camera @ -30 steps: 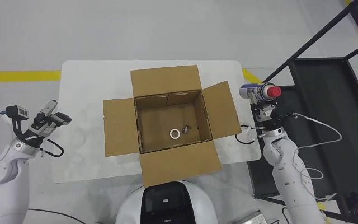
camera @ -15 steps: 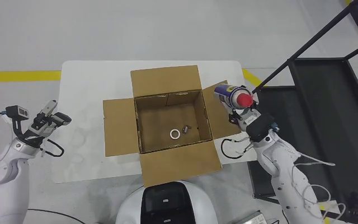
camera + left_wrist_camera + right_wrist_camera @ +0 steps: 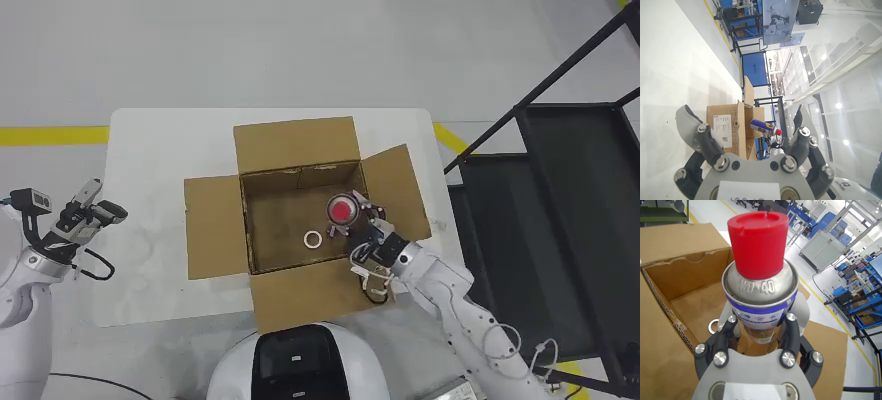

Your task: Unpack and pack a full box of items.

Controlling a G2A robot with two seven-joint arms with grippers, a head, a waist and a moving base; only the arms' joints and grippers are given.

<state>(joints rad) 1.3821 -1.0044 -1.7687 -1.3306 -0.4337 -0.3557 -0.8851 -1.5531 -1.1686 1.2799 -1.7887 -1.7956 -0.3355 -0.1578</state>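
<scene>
Red-capped spray can (image 3: 758, 289) is clamped high on its body in the right gripper (image 3: 761, 321); long axis near upright, crosswise to the jaws; open box (image 3: 691, 306) lies just beneath them (left gripper (image 3: 742, 115) gapes empty, well apart).

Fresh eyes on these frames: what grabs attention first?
The red-capped spray can, held cap-up in the right pincer over the open cardboard box mid-table. Next, the small white ring on the box floor, and the left pincer, open, off the table's left edge.
</scene>
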